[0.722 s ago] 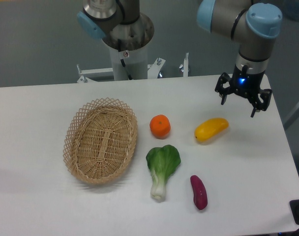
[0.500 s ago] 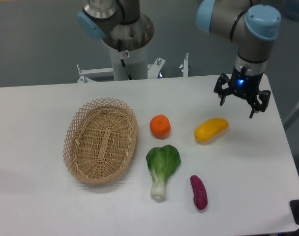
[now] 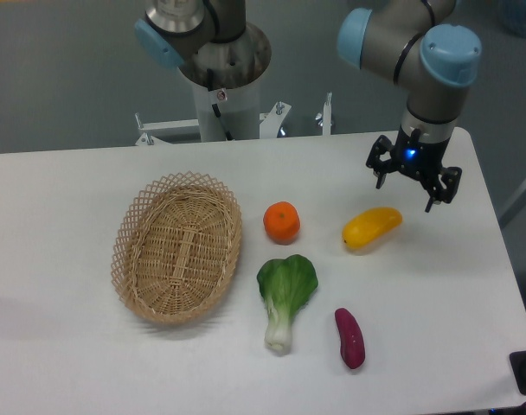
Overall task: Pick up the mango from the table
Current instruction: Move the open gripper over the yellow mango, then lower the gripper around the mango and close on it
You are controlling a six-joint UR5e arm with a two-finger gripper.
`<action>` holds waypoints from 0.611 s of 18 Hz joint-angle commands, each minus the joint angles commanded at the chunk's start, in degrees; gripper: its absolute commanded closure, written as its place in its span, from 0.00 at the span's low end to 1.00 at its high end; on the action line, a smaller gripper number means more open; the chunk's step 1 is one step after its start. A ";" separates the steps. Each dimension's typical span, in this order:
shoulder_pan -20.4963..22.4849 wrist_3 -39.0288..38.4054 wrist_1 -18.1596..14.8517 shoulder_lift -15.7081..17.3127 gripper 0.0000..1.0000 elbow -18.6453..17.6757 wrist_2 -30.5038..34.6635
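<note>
The mango (image 3: 372,227) is a glossy yellow oblong fruit lying on the white table (image 3: 64,346), right of centre. My gripper (image 3: 403,195) hangs above the table just behind and to the right of the mango, not touching it. Its black fingers are spread apart and nothing is between them.
A round orange (image 3: 281,221) lies left of the mango. A green bok choy (image 3: 285,294) and a purple sweet potato (image 3: 349,337) lie nearer the front. A woven basket (image 3: 177,246) stands at the left. The arm's base column (image 3: 224,78) is behind the table.
The gripper has moved left and slightly down, closer to the mango. Its fingers stay open. Nothing on the table has moved.
</note>
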 joint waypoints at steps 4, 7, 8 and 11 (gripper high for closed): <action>0.09 2.54 2.21 -0.35 0.00 -2.11 0.09; 0.09 5.08 2.73 -1.23 0.00 -2.91 0.17; 0.00 6.14 3.69 -1.67 0.00 -3.17 0.26; -1.66 6.86 5.72 -3.25 0.00 -4.14 2.28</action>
